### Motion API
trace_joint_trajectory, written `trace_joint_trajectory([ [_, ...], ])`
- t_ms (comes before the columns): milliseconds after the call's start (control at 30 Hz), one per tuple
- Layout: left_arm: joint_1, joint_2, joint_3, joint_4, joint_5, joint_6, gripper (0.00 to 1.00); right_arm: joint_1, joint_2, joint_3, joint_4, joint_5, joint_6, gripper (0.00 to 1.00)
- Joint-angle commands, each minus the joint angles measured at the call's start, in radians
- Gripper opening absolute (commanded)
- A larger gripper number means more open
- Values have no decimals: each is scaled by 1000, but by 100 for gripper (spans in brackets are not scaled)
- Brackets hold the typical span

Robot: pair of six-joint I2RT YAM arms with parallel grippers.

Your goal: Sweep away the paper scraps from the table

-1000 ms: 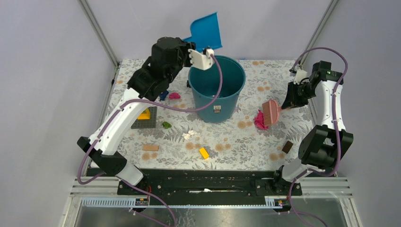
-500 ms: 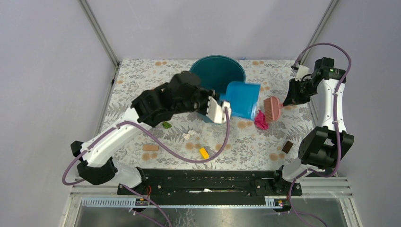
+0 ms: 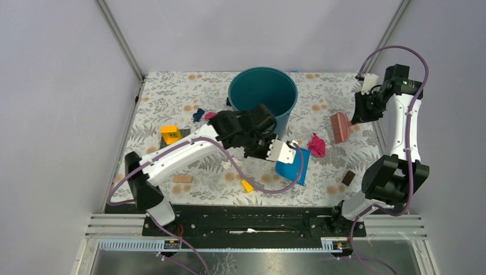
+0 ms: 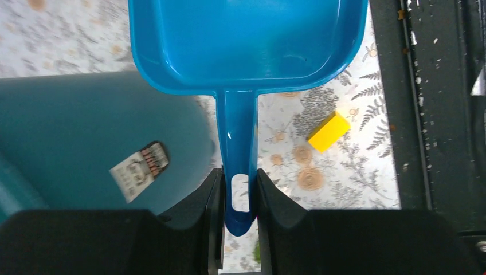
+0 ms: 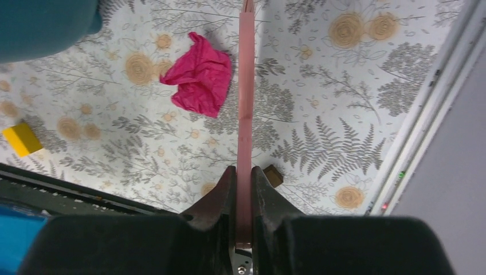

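Observation:
My left gripper is shut on the handle of a blue dustpan, which is held well above the floral table in front of the teal bucket. The pan looks empty. My right gripper is shut on the handle of a pink brush. A magenta paper wad lies between pan and brush, left of the handle in the right wrist view. A dark blue wad and a small magenta wad lie left of the bucket.
A yellow brick lies near the front edge, left of the pan. A tan block, a brown block and a yellow piece on a grey plate are also on the table. My left arm hides the table's middle.
My left arm swung the dustpan from above the bucket down toward the table in front of it. My right gripper drew the brush back and right, away from the magenta wad.

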Motion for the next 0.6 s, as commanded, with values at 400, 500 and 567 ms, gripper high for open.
trace_joint_trajectory([
  [400,-16,251,-109,129,-191,-434,0,65,25,-27,152,189,-69,0],
  [500,-24,307,-105,144,-212,-482,0,130,26,-79,178,220,-85,0],
  [567,-28,338,-106,153,-251,-513,0,169,31,-101,183,222,-80,0],
])
